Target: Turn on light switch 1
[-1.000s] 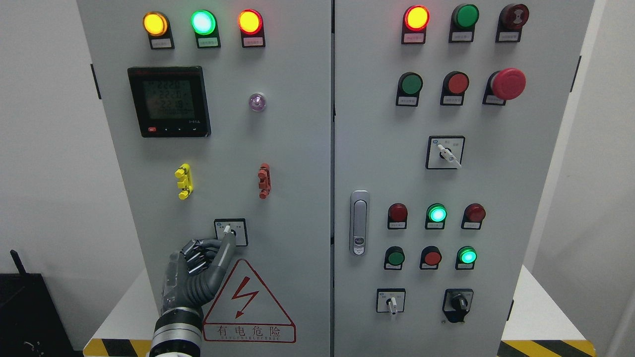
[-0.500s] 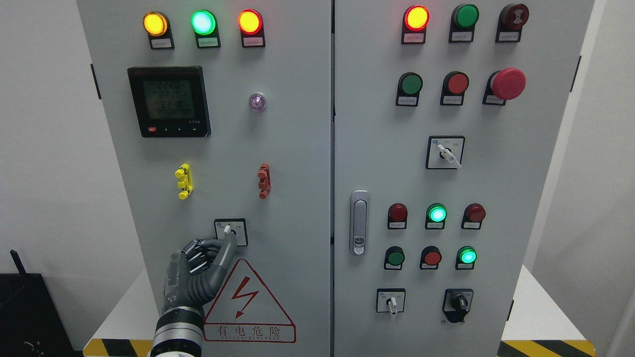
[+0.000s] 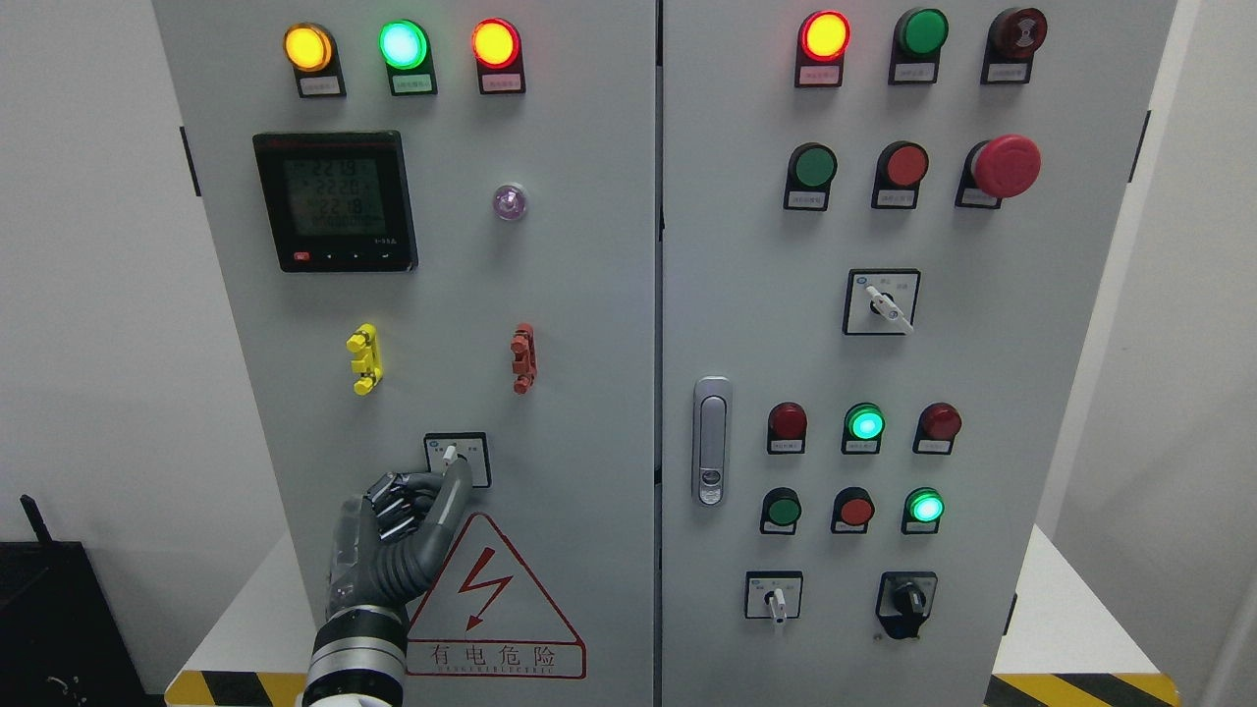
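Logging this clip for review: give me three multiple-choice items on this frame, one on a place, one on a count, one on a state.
1. Where is the left hand?
A. at the small switch above the warning triangle
B. on the door handle
C. on the red mushroom button

2. How many lamps glow along the left door's top row?
A. one
B. two
C. three

3. The left hand's fingers are
A. spread flat
B. curled, with one finger out at the switch
C. gripping a tool

Answers:
1 A, its fingertip meets the switch.
2 C, yellow, green and red lamps are lit.
3 B, the others are folded.
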